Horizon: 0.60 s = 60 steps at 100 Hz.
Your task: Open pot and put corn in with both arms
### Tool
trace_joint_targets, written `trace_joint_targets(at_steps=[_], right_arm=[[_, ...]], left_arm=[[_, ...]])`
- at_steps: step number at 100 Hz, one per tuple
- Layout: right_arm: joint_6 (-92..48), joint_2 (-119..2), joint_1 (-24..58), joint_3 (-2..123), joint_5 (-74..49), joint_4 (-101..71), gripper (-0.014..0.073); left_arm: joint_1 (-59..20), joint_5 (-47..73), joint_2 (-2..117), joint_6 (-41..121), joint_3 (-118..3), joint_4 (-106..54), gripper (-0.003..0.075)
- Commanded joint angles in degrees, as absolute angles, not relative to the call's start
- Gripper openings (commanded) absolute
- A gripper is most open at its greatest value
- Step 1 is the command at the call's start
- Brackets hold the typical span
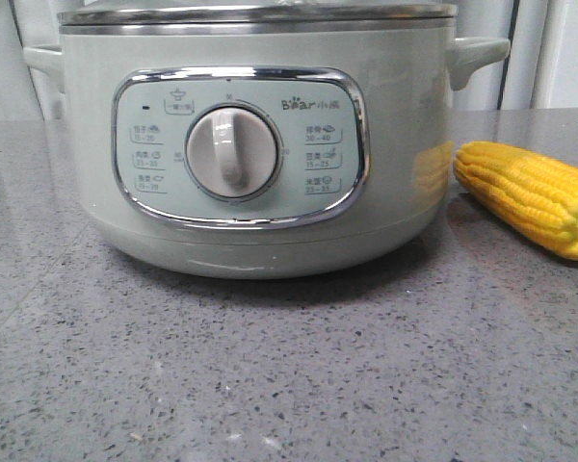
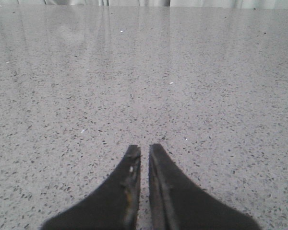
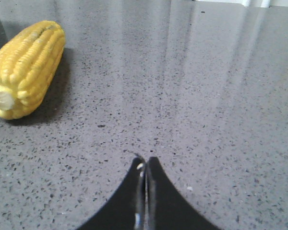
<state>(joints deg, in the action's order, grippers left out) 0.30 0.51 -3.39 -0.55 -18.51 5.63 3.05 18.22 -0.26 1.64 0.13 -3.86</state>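
The pale green pot fills the front view, with its chrome-framed panel and white dial facing me. A glass lid with a metal rim sits on top. The yellow corn lies on the counter to the pot's right; it also shows in the right wrist view. My left gripper is shut and empty over bare counter, with only a sliver between the fingers. My right gripper is shut and empty, a short way from the corn. Neither gripper shows in the front view.
The grey speckled counter stretches in front of the pot. Pale curtains hang behind. The pot's side handles stick out left and right.
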Motion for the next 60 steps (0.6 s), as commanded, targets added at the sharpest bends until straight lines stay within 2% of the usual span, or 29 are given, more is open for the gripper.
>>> trace_joint_targets(at_steps=[1,60], right_arm=[[0.39,1.82,-3.81,-1.68,-17.37,6.8,-0.0064],[0.39,1.82,-3.81,-1.68,-17.26,7.25,-0.0064]], left_arm=[[2.62,14.95,-1.95,1.05,1.33,-4.41,-0.002],[2.62,11.9,-1.95,1.05,1.33,-4.41,-0.002]])
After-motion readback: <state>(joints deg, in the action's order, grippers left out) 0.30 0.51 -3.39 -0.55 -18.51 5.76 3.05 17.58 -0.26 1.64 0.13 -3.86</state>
